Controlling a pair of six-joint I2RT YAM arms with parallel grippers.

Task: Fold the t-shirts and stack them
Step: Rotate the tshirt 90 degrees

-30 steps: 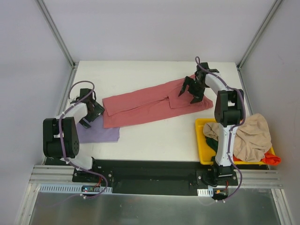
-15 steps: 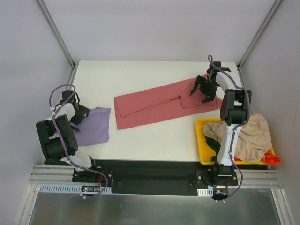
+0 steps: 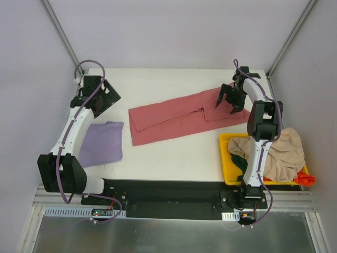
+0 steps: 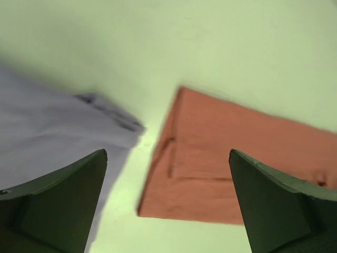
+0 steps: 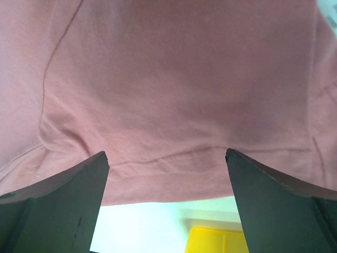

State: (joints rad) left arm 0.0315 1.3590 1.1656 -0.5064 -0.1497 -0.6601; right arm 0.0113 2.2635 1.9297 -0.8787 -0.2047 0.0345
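The dusty pink-red t-shirt (image 3: 179,115) lies folded into a long strip across the middle of the white table. It also shows in the left wrist view (image 4: 237,168) and fills the right wrist view (image 5: 174,89). The folded lavender t-shirt (image 3: 101,143) lies flat at the left, also seen in the left wrist view (image 4: 47,132). My left gripper (image 3: 109,96) is open and empty, raised over the far left of the table. My right gripper (image 3: 230,103) is open and empty just above the pink shirt's right end.
A yellow bin (image 3: 230,167) at the near right holds a heap of beige (image 3: 281,153), green and orange-red (image 3: 304,178) shirts. The bin's corner shows in the right wrist view (image 5: 218,240). Metal frame posts stand at the table's far corners.
My left arm has swung from beside the lavender shirt up and away to the far left of the table. The right gripper has barely moved. The pink shirt lies as it did half a second ago.
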